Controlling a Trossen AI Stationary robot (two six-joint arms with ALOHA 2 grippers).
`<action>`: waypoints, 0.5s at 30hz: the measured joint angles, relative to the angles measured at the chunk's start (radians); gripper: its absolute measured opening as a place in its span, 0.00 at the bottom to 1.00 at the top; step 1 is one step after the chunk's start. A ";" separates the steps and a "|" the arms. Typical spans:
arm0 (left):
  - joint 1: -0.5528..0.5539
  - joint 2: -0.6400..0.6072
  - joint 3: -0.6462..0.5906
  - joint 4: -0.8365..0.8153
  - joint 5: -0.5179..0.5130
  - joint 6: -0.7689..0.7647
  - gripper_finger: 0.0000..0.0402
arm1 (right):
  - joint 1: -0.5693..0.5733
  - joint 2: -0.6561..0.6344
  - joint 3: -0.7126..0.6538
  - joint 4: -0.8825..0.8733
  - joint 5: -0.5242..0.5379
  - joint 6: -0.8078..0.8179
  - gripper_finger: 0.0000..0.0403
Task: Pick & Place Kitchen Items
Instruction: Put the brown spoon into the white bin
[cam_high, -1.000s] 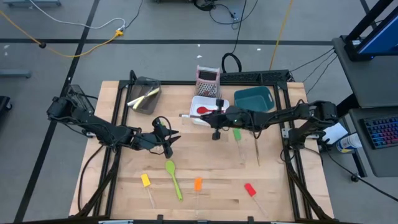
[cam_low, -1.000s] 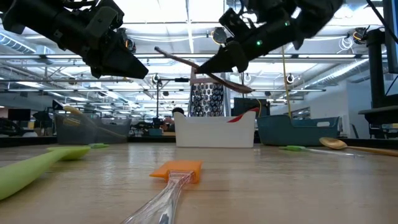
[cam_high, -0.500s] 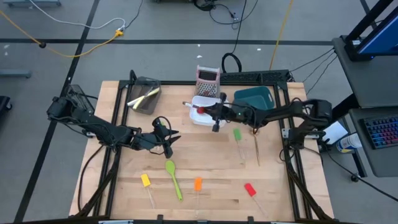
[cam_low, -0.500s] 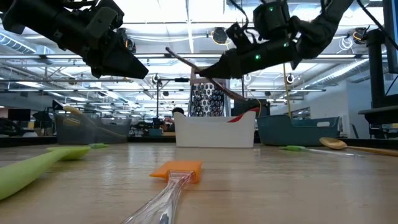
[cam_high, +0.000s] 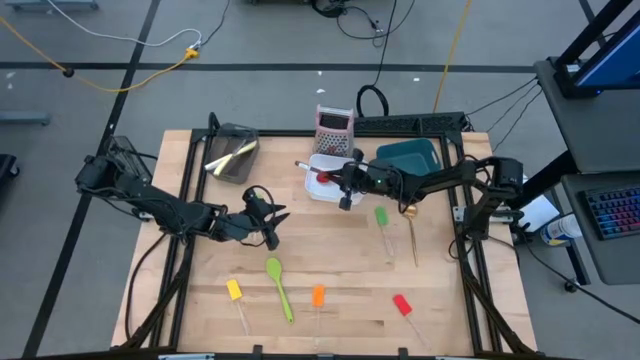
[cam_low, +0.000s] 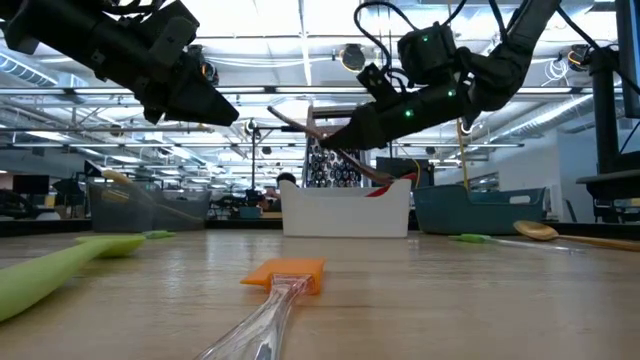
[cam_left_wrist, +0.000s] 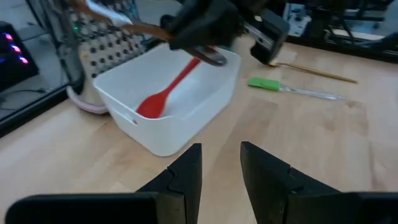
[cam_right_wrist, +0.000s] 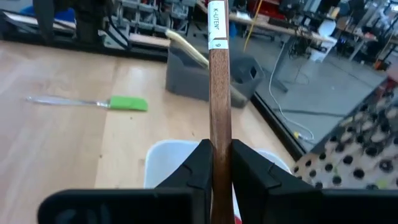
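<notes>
High view: the right gripper (cam_high: 343, 181) hangs directly over the white bin (cam_high: 327, 187), holding a dark wooden spoon (cam_high: 312, 170) whose handle runs out past the bin's edge towards the dark mesh bin (cam_high: 234, 153). The left gripper (cam_high: 270, 224) waits well clear of the white bin, over bare table (cam_high: 330, 250) on the near side. The right arm is plainly the nearer of the two to the white bin.

Low view: the wooden spoon (cam_low: 300, 115) is tilted, its bowl end sloping down towards the white bin (cam_low: 345, 212) and its handle end raised. The spoon is above the bin's rim; whether the bowl has passed below the rim cannot be told here.

Left wrist view: the left gripper (cam_left_wrist: 221, 163) has its fingers spread with nothing between them. Beyond it the white bin (cam_left_wrist: 186, 121) already holds a red spoon (cam_left_wrist: 166, 94), and the right gripper sits just over the bin's far rim.

Right wrist view: the right gripper (cam_right_wrist: 217, 167) has its fingers pressed onto the wooden spoon's handle (cam_right_wrist: 219, 87), pinching it. The handle's long axis runs straight away from the gripper, with the white bin (cam_right_wrist: 163, 163) directly below. Judgement: the release needs the spoon lowered along its tilt so it lies beside the red spoon inside the bin
</notes>
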 joint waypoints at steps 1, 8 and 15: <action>0.000 0.000 0.000 0.000 -0.009 0.000 0.29 | -0.001 0.000 0.000 -0.009 0.000 0.000 0.08; 0.000 0.000 0.000 0.000 -0.087 -0.002 0.29 | -0.002 0.000 0.000 -0.015 0.000 -0.021 0.09; 0.000 0.000 0.000 0.000 -0.103 -0.002 0.29 | -0.016 0.034 0.000 -0.008 -0.071 0.012 0.08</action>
